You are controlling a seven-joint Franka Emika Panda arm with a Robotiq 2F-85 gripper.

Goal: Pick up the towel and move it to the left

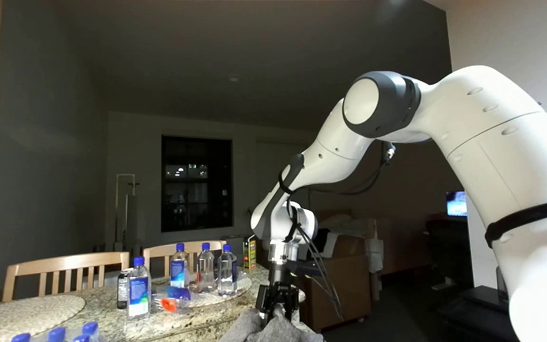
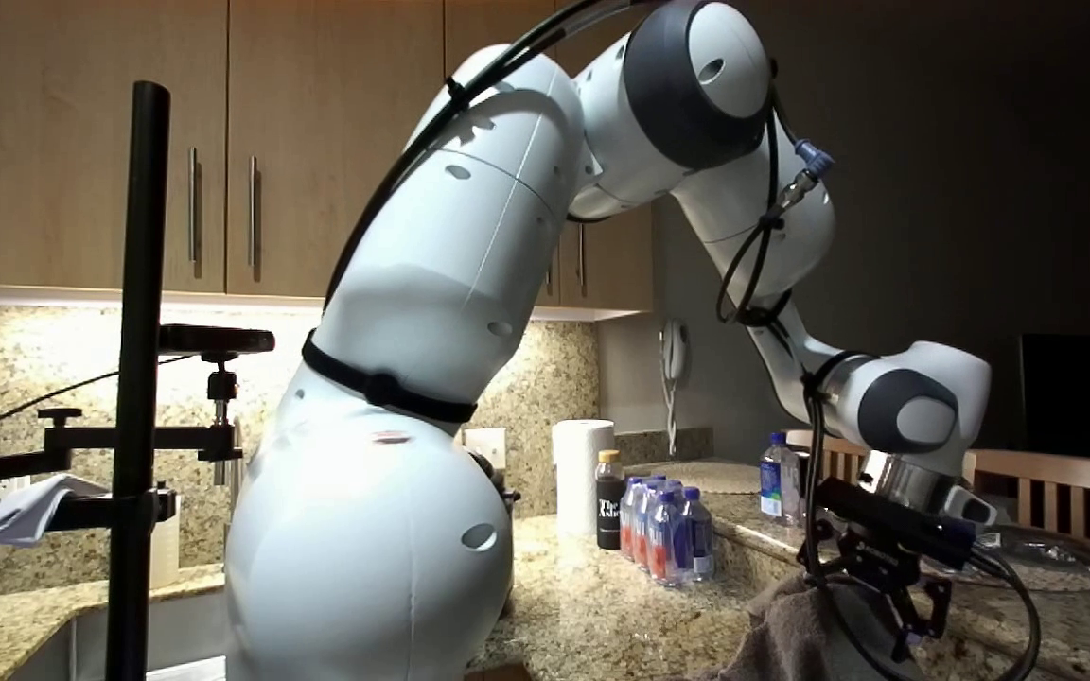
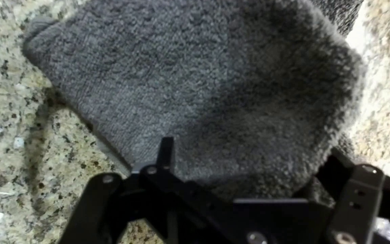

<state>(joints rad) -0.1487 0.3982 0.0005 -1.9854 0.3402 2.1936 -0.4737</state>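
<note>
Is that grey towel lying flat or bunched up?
Bunched up: in an exterior view, the towel stands in uneven humps at the fingers.

The towel point(image 3: 168, 67) across the upper middle of the wrist view is thick, matt cloth with a rough nap, its fuzz catching light along the right edge. At frame left there, the counter point(image 3: 8, 135) is speckled stone, polished enough to glint at me. The gripper point(image 1: 278, 311), bottom centre in an exterior view, looks like dull metal; the arm point(image 2: 431, 284) seems smooth, softly glossy plastic in both exterior views. Upper left in an exterior view, the cabinets point(image 2: 337, 142) are satiny wood with metal handles point(image 2: 253, 210); lower down, near the middle, I see a matt paper roll point(image 2: 585, 478) and shiny clear-plastic bottles point(image 2: 666, 534). Lower left in an exterior view, the mat point(image 1: 26, 313) is coarsely woven, the chairs point(image 1: 71, 262) smooth wood.
</note>
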